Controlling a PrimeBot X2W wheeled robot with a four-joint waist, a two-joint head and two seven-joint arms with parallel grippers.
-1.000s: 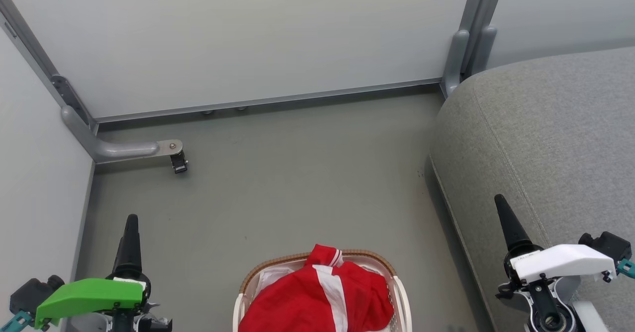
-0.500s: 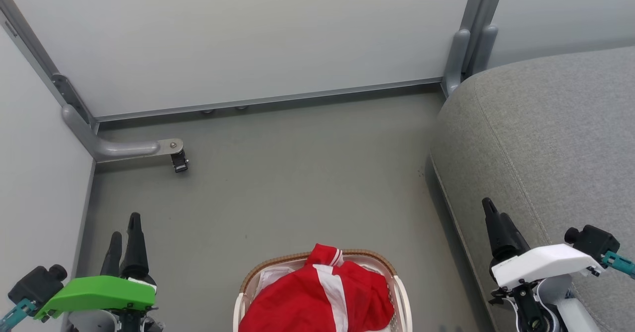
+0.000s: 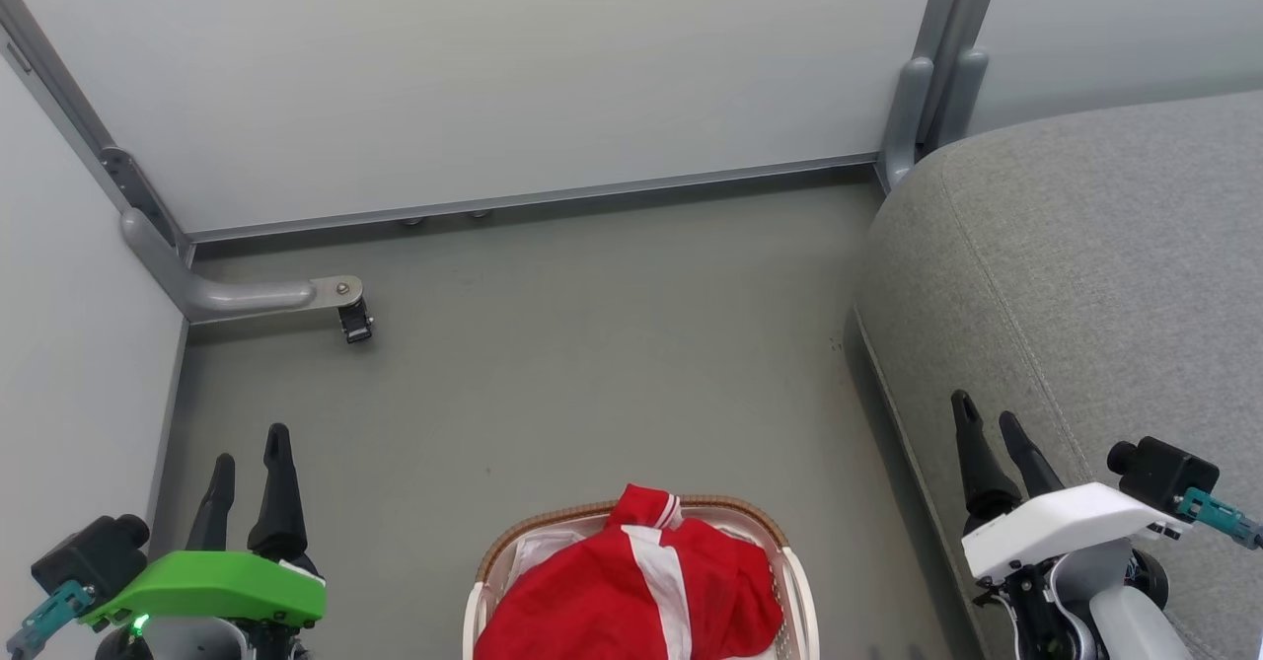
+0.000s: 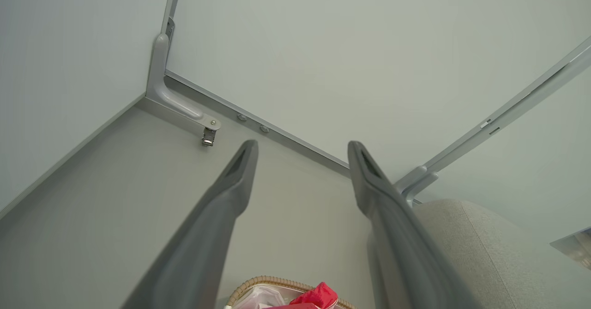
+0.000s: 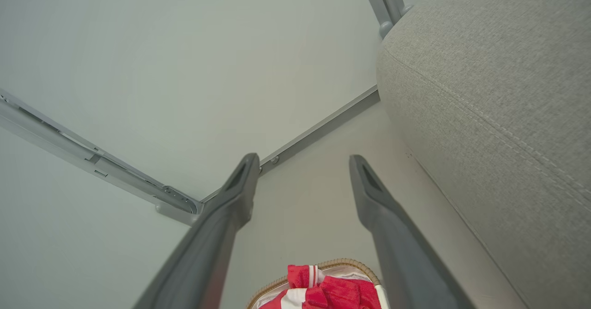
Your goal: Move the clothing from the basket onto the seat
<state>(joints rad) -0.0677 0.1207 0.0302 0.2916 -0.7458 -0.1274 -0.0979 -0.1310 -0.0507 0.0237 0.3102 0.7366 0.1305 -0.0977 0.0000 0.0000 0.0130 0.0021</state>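
Clothing [image 3: 631, 596] heaps in the basket [image 3: 801, 596] between left gripper [image 3: 252, 446] and right gripper [image 3: 984, 408], both spread empty; seat [image 3: 1085, 275] borders open floor [image 3: 592, 344] right.

The head camera looks steeply down on the floor [image 3: 592, 344], with the wall [image 3: 493, 68] at the top, the basket [image 3: 801, 596] at the bottom edge and the seat [image 3: 1085, 246] at right. The wrist cameras sit lower, looking forward along the left tool [image 4: 302, 145] and the right tool [image 5: 302, 159]. All three share the wall's foot, the basket's far rim and the seat's corner.
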